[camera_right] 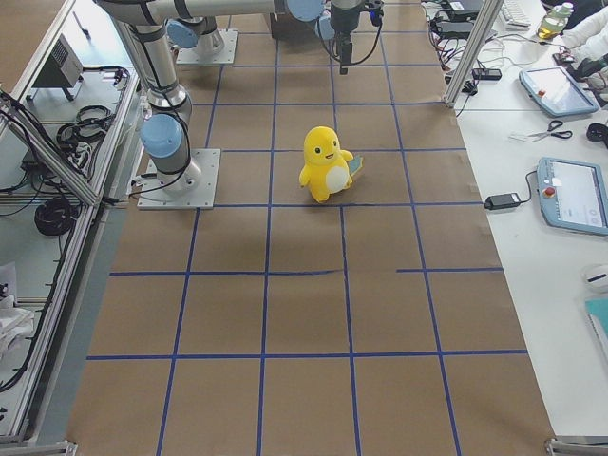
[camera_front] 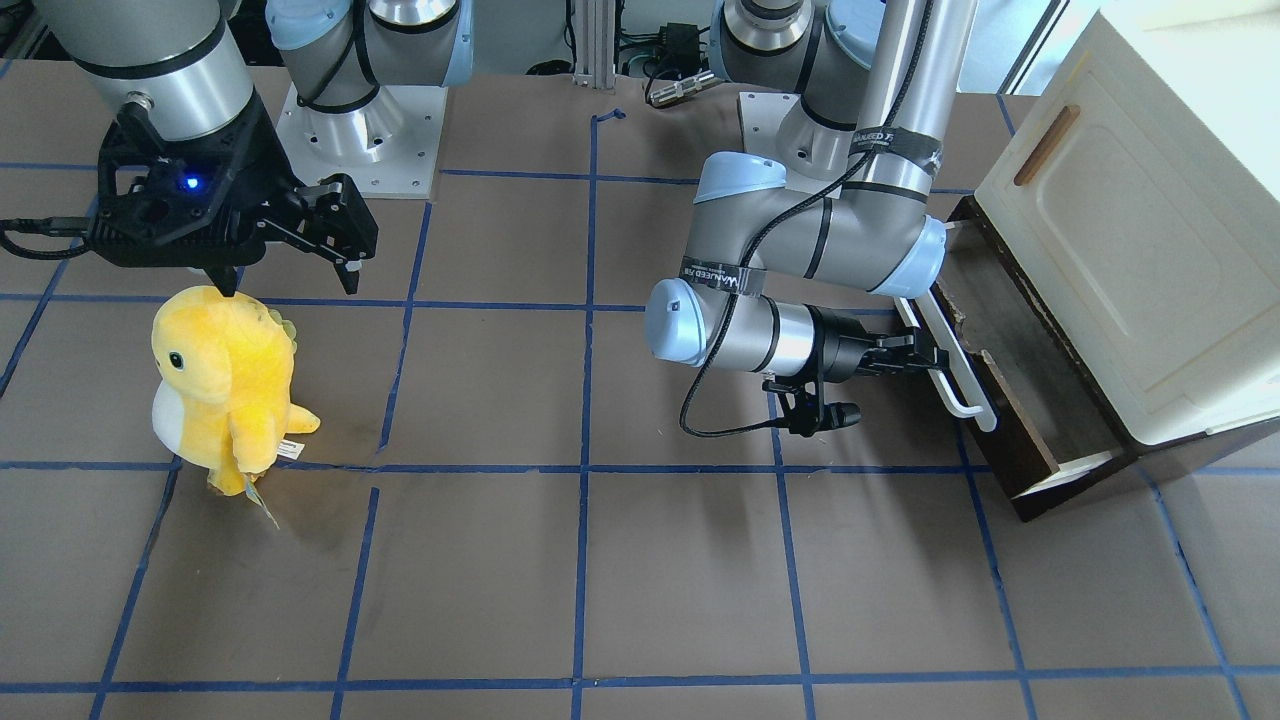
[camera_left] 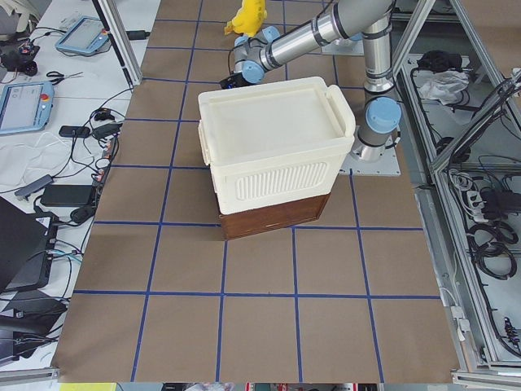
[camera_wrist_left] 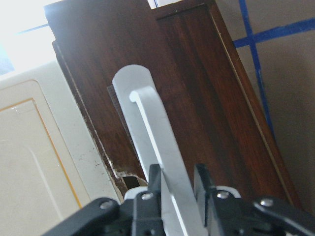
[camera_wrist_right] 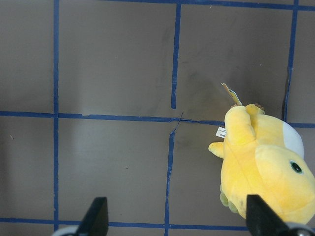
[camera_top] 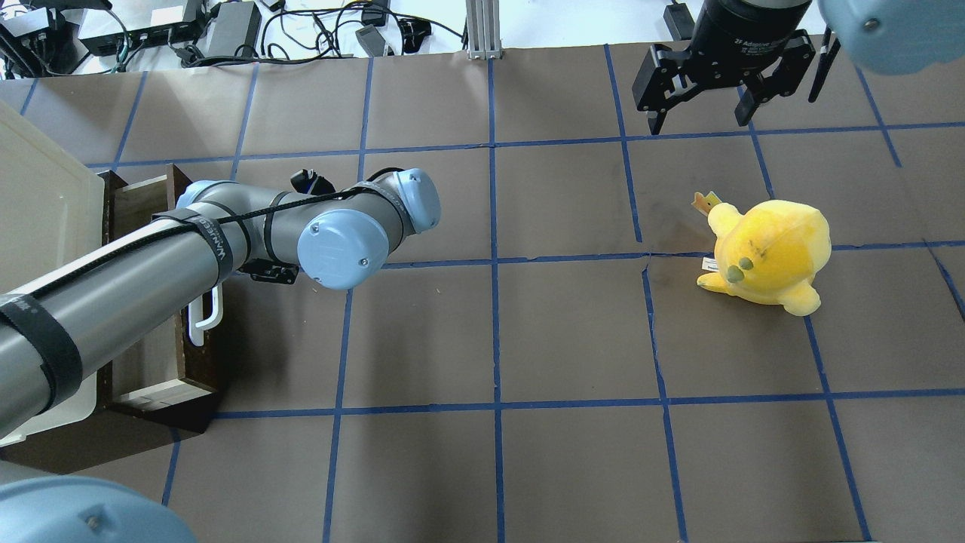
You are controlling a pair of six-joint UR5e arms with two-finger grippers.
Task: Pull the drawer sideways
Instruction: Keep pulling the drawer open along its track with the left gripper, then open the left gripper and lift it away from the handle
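The drawer (camera_front: 1012, 432) has a dark brown wooden front and a long white bar handle (camera_front: 952, 372). It stands partly out from under the cream cabinet, and its worn inner floor (camera_front: 1040, 385) shows. My left gripper (camera_front: 925, 358) reaches in sideways and is shut on the handle. In the left wrist view its two fingers (camera_wrist_left: 154, 183) clamp the white bar (camera_wrist_left: 147, 123) from both sides. In the overhead view the drawer front (camera_top: 202, 354) lies partly under my left arm. My right gripper (camera_front: 290, 280) is open and empty, far from the drawer, above the table (camera_top: 697, 121).
The cream-white cabinet (camera_front: 1150, 250) with a small brown wooden handle (camera_front: 1045, 145) sits over the drawer. A yellow plush toy (camera_front: 225, 385) stands on the brown mat below my right gripper, also in the right wrist view (camera_wrist_right: 266, 172). Blue tape lines grid the mat.
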